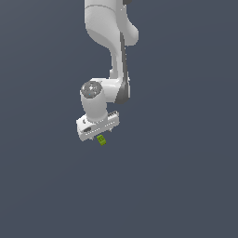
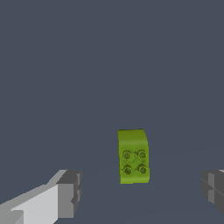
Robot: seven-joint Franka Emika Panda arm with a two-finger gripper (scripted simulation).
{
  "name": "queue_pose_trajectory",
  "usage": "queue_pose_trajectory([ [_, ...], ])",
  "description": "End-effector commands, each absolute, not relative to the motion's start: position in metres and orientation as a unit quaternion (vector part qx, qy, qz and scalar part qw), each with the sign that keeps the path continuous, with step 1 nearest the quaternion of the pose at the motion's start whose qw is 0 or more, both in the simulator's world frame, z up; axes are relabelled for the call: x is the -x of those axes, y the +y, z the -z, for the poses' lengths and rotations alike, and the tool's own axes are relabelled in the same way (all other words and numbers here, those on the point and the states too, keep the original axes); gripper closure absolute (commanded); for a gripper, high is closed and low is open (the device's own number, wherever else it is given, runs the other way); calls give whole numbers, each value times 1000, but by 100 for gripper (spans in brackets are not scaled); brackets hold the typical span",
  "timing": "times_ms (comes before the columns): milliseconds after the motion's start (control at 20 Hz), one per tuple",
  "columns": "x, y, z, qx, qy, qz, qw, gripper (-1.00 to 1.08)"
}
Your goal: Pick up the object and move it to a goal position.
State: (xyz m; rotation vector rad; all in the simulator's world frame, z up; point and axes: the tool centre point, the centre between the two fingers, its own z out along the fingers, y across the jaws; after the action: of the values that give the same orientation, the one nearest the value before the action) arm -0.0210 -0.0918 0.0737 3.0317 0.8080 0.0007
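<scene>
A white arm is seen reaching down from the top of the exterior view, ending in the tool [image 1: 98,135]. The object [image 1: 102,140], a small lime-green block, is seen just under the tool's lower edge there. In the wrist view the object [image 2: 133,156] is shown with four darker green studs on one face, lying between the two grey fingertips [image 2: 70,192]. The tool [image 2: 142,192] is spread wide: clear gaps are left on both sides of the block, and nothing is gripped. The plain dark grey worktop [image 2: 109,65] fills the background.
</scene>
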Motion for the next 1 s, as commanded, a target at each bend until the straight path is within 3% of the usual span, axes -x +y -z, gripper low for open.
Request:
queue_pose_trajectory([
  [0, 23, -95, -68, -963, 270, 0, 1, -92],
  [550, 25, -99, -60, -960, 280, 0, 0, -92],
  [950, 26, -99, -26, -960, 282, 0, 0, -92],
])
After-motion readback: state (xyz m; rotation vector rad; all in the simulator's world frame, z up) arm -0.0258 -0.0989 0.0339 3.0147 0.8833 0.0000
